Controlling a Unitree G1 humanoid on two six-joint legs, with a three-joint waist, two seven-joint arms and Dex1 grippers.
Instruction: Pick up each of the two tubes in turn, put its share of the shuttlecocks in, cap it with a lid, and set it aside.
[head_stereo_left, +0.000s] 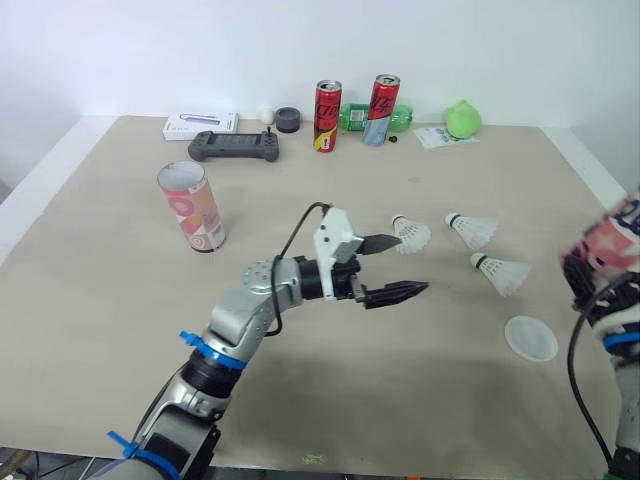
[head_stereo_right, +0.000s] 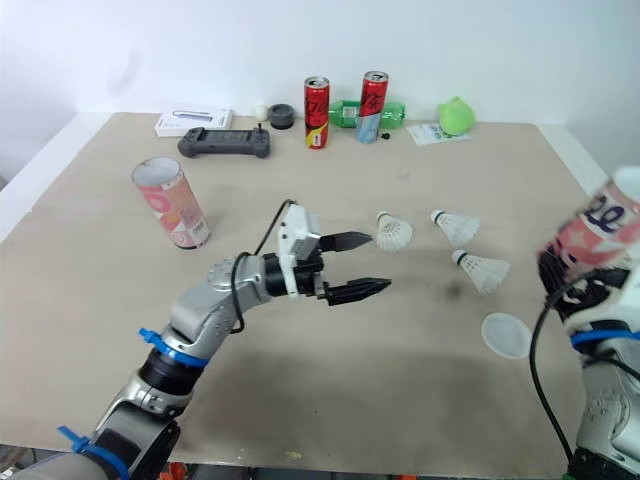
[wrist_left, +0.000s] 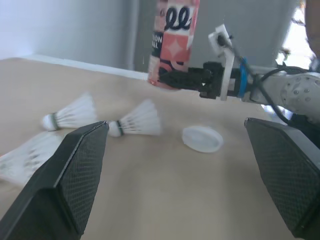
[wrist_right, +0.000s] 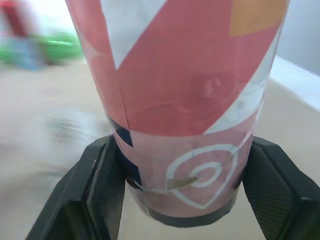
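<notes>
Now left fingers (head_stereo_left: 398, 292) spread wide, holding nothing, hovering over middle of worktop (head_stereo_left: 120, 300); upper tip just beside nearest shuttlecock (head_stereo_left: 412, 234). Second shuttlecock (head_stereo_left: 472, 229) lies further right, third shuttlecock (head_stereo_left: 502, 273) nearer robot, all on their sides. White lid (head_stereo_left: 530, 337) flat on worktop near third shuttlecock. Right fingers (wrist_right: 95, 200) clamped on lower part of pink tube (head_stereo_right: 592, 235), held at right side of worktop. Other tube (head_stereo_left: 192, 208) stands upright at left, open end up, well apart from shuttlecocks.
</notes>
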